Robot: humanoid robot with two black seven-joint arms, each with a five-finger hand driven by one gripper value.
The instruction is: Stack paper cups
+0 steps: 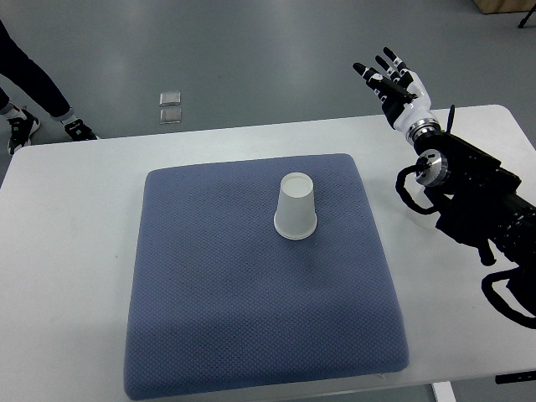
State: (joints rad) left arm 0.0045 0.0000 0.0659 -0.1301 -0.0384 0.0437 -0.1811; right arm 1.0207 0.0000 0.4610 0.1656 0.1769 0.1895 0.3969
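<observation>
A white paper cup (296,206) stands upside down on the blue cushion (218,310), a little right of its middle and toward the far side. It may be more than one cup nested together; I cannot tell. My right hand (389,77) is raised above the table's far right edge, well right of the cup, with its fingers spread and nothing in them. The left arm is out of the picture.
The cushion lies on a white table (67,251). My right forearm (473,188) stretches over the table's right side. A person's legs and shoes (33,117) show on the floor at the far left. Two small square floor fittings (170,106) sit beyond the table.
</observation>
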